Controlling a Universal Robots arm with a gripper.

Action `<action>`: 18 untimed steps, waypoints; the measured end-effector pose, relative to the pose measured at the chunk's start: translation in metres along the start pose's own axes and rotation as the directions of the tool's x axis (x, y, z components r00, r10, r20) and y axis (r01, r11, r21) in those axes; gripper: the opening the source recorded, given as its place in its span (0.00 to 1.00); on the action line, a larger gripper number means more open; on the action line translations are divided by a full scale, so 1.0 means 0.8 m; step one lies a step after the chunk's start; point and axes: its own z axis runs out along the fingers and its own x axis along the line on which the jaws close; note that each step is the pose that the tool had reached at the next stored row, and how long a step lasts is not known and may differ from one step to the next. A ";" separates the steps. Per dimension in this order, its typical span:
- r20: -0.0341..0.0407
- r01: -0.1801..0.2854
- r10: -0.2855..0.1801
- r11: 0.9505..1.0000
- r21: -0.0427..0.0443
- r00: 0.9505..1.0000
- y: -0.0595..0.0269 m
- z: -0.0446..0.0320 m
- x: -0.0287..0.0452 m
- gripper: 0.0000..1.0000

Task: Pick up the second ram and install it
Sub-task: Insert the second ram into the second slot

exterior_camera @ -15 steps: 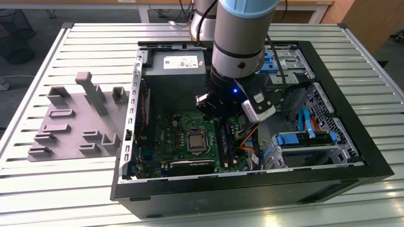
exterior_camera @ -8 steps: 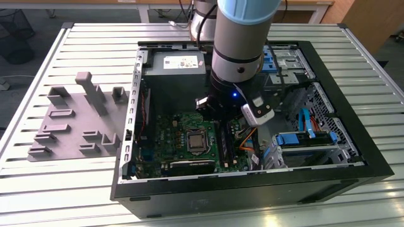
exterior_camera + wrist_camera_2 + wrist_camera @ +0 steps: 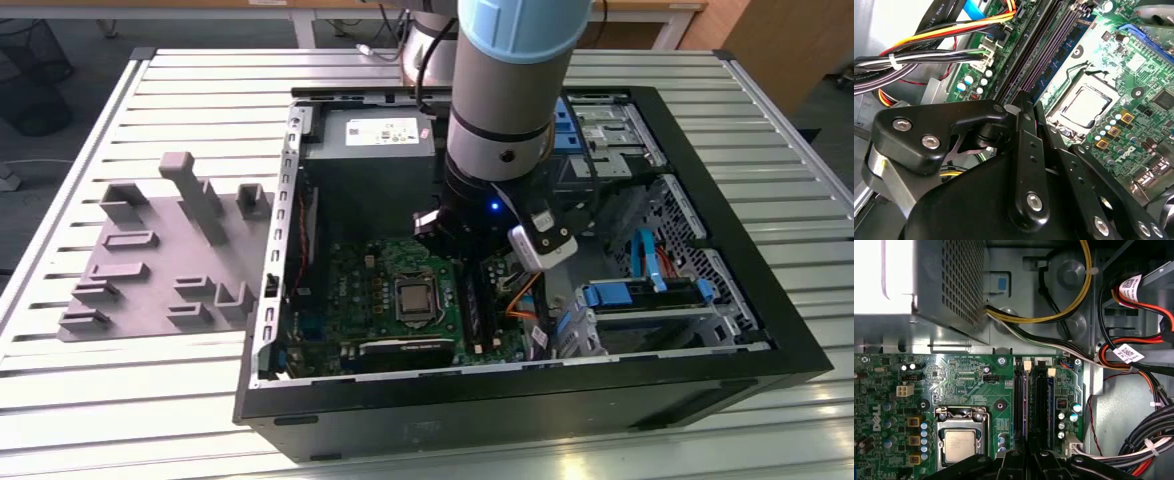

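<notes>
Your end effector (image 3: 1026,107), glossy black metal linkages studded with round screw heads, is down inside the open black computer case (image 3: 400,400), which lies on a ribbed light metal surface (image 3: 174,390). Its fingers are drawn close together right over the memory slots; you cannot tell from these views whether anything is pinched between them. The second ram (image 3: 1050,395), a thin blue stick, stands on edge in a slot beside the neighbouring stick on the green motherboard (image 3: 969,375). The case also contains a square metal-capped processor (image 3: 960,445), a perforated grey power supply (image 3: 954,285), bundled cables and blue plastic drive brackets (image 3: 641,295).
</notes>
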 end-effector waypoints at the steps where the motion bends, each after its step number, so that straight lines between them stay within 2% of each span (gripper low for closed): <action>1: 0.000 0.000 0.000 1.000 0.000 1.000 0.000 0.0000 0.0000 0.14; 11: 0.000 0.006 -0.006 1.000 0.000 1.000 -0.006 0.0011 0.0000 0.14; 18: 0.000 0.007 -0.007 1.000 0.000 1.000 -0.006 0.0036 -0.0013 0.14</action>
